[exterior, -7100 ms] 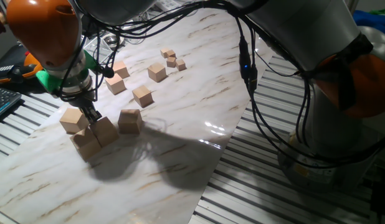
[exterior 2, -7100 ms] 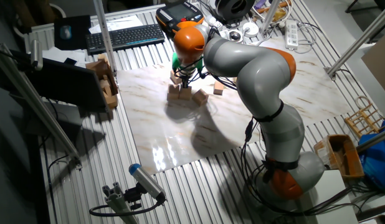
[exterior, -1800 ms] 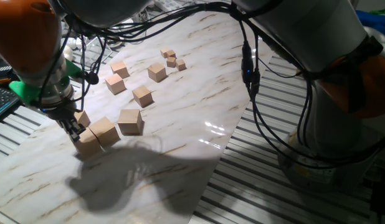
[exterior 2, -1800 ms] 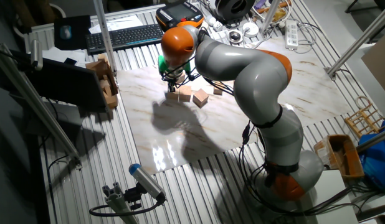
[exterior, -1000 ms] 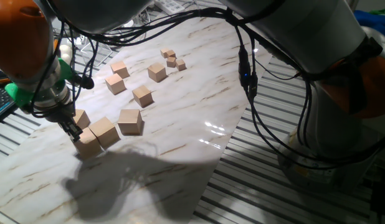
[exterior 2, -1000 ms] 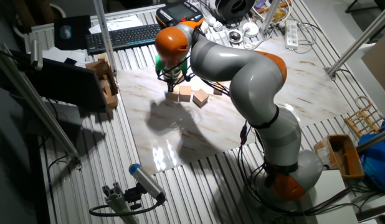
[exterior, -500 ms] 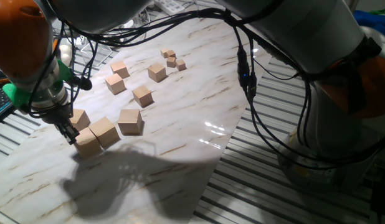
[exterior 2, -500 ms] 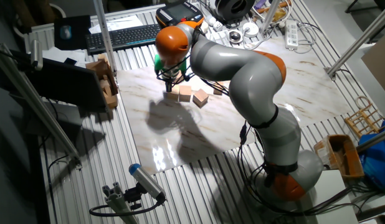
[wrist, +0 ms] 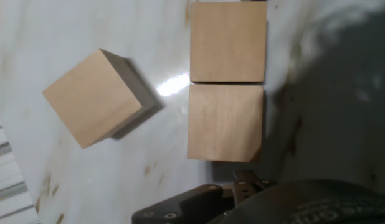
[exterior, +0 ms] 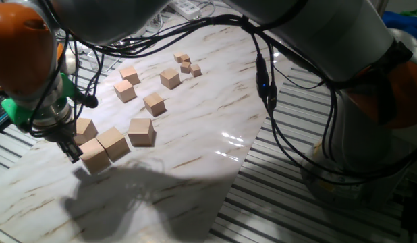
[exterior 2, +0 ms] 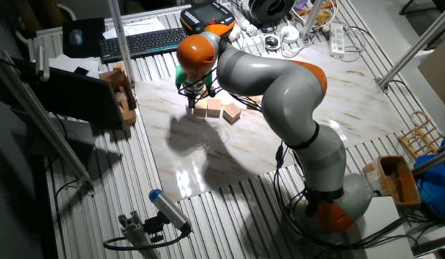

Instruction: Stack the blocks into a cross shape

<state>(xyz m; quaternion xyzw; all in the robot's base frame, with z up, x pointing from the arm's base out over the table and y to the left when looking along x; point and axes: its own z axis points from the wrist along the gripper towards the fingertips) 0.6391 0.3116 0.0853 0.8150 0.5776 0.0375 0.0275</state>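
Observation:
Four large tan blocks lie near the marble board's front left: one (exterior: 84, 129) at the back, two touching side by side (exterior: 95, 156) (exterior: 114, 143), and one (exterior: 141, 131) apart to the right. My gripper (exterior: 73, 153) hangs just left of the touching pair, its fingers together with nothing between them. In the other fixed view the gripper (exterior 2: 190, 102) is beside the blocks (exterior 2: 214, 108). The hand view shows the touching pair (wrist: 228, 42) (wrist: 225, 122) and a turned block (wrist: 96, 98), with the gripper's dark tip (wrist: 245, 183) below them.
Several medium wooden cubes (exterior: 154, 104) (exterior: 125, 91) (exterior: 170, 79) sit farther back on the board, and tiny cubes (exterior: 185, 64) cluster beyond them. A keyboard (exterior 2: 145, 43) and a wooden rack (exterior 2: 122, 97) lie off the board's left. Slatted metal table surrounds the board.
My gripper has slid left and a little toward the front edge, away from the touching pair. The blocks have not moved in the last second.

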